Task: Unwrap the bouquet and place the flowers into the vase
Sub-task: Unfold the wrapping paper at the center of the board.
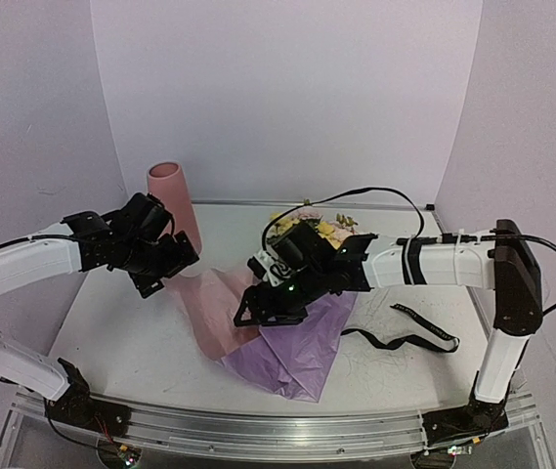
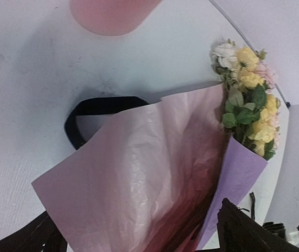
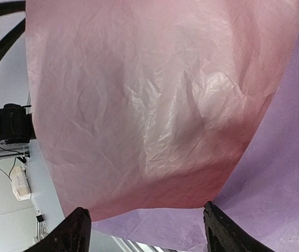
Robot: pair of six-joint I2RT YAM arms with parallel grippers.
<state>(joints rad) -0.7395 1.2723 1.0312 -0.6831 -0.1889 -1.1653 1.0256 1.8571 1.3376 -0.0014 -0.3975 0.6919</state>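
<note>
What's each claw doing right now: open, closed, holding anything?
Left claw: open, crinkled pink paper sheet between its fingers, not gripped.
Right claw: open, facing the same sheet, holding nothing.

A: First entry?
B: Salmon-pink vase [image 1: 172, 195], upright, at the far left of the surface [image 1: 121, 342].
A: Paper?
B: Pink sheet [image 1: 209, 303], crumpled and raised, its edge meeting a lilac sheet [image 1: 302, 352] nearer the front.
A: Blooms?
B: Yellow, pink and cream flowers [image 1: 319, 228], behind the right gripper [image 1: 258, 311], which hangs over the paper.
A: Remainder?
B: Black ribbon [image 1: 414, 339], loose, at right. Left gripper [image 1: 175, 269], near the vase.
</note>
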